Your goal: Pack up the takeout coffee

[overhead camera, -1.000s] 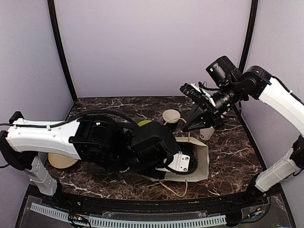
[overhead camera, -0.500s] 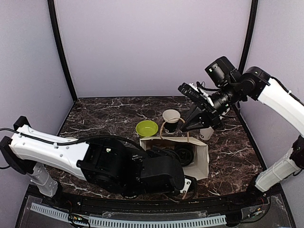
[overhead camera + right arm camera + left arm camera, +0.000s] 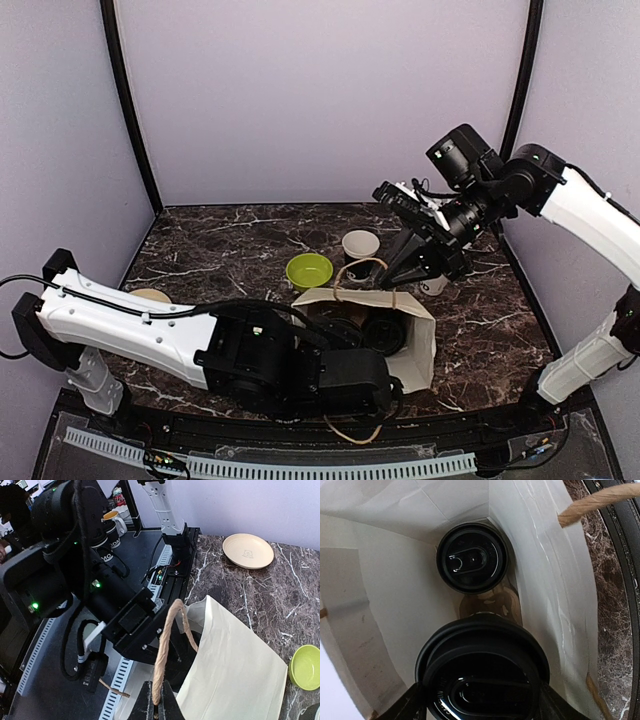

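Observation:
A white paper bag (image 3: 418,345) stands open in the middle of the table. In the left wrist view my left gripper (image 3: 482,702) is shut on a black-lidded coffee cup (image 3: 482,675) inside the bag (image 3: 395,605). A second lidded cup (image 3: 471,557) sits deeper in the bag. Both lids show from above, one (image 3: 385,333) beside the other (image 3: 345,335). My right gripper (image 3: 156,707) is shut on the bag's twine handle (image 3: 167,645) and holds it up; it shows from above (image 3: 393,273). An unlidded black cup (image 3: 360,246) stands behind the bag.
A lime-green bowl (image 3: 309,270) sits left of the unlidded cup. A white cup (image 3: 434,284) stands behind my right gripper. A tan plate (image 3: 150,296) lies at the far left. My left arm (image 3: 260,360) spans the near table. The bag's other handle (image 3: 350,432) hangs over the front edge.
My left arm has swung toward the near edge, uncovering the green bowl and the bag's mouth. The bag's back rim has leaned in a little. My right gripper has kept the handle.

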`<action>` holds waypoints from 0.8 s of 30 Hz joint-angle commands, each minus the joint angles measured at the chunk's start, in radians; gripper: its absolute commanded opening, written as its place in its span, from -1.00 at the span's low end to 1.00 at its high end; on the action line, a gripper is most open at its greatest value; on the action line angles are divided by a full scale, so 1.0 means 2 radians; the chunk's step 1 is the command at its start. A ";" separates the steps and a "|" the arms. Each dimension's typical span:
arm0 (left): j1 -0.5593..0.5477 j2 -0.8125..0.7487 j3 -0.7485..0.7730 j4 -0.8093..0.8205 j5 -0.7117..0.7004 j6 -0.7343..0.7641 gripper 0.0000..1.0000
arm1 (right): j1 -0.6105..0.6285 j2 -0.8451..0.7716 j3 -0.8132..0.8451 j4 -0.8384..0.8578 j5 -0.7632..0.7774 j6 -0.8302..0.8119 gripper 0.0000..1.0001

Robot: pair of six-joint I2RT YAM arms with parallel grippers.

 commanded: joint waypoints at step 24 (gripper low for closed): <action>0.074 -0.038 -0.085 0.140 0.050 0.021 -0.01 | 0.015 0.034 0.034 -0.008 -0.027 -0.014 -1.00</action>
